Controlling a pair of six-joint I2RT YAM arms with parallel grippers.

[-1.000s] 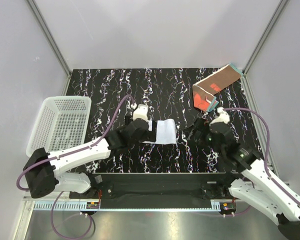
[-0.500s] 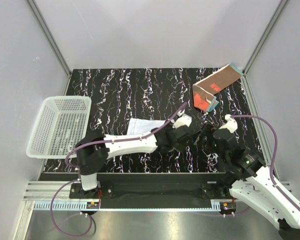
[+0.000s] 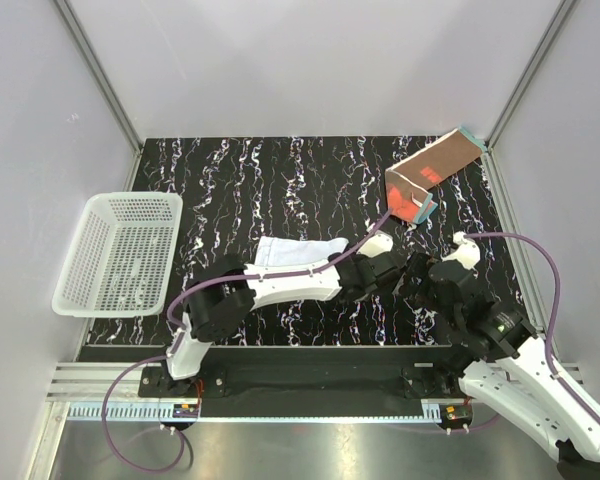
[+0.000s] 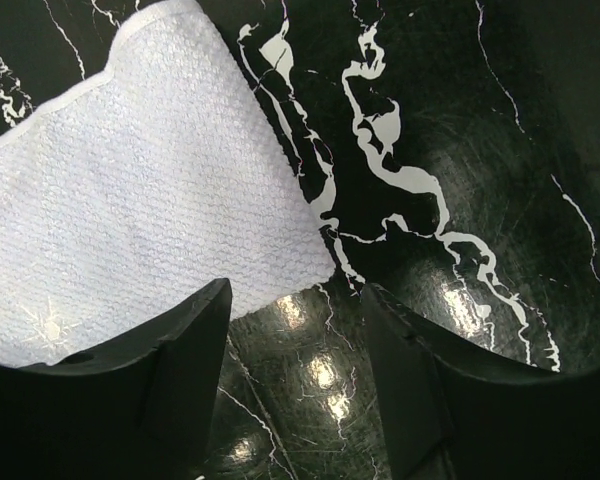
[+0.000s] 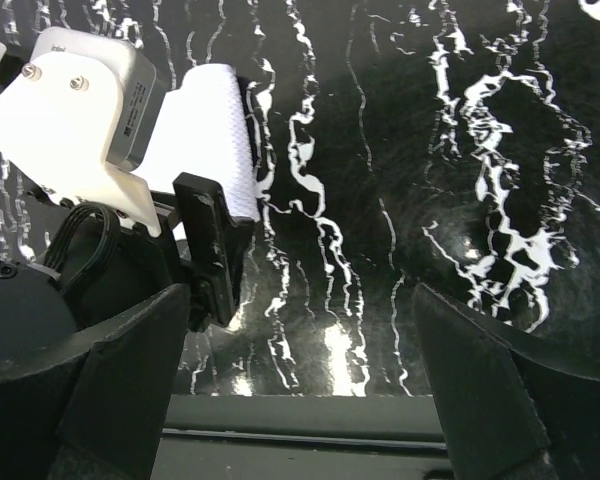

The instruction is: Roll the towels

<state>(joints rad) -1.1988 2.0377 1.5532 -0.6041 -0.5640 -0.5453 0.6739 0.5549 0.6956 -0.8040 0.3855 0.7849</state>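
Roughly in the middle of the worktop (image 3: 230, 180) lies the white towel (image 3: 298, 250), spread flat, with the left arm (image 3: 290, 288) stretched across just beside its near edge. The left gripper (image 4: 295, 300) hangs low at the towel's right end. Its jaws are partly apart and hold nothing: bare marble shows between them, and the towel's corner lies just ahead of one finger. The right gripper (image 5: 300, 300) is spread wide and empty over bare worktop close by. The left wrist stands between it and the white towel, blocking much of the cloth from its camera. A brown and red cardboard box sits at the far right corner, apart from both grippers. A basket (image 3: 130, 197) rests at the left edge, well apart from the towel.
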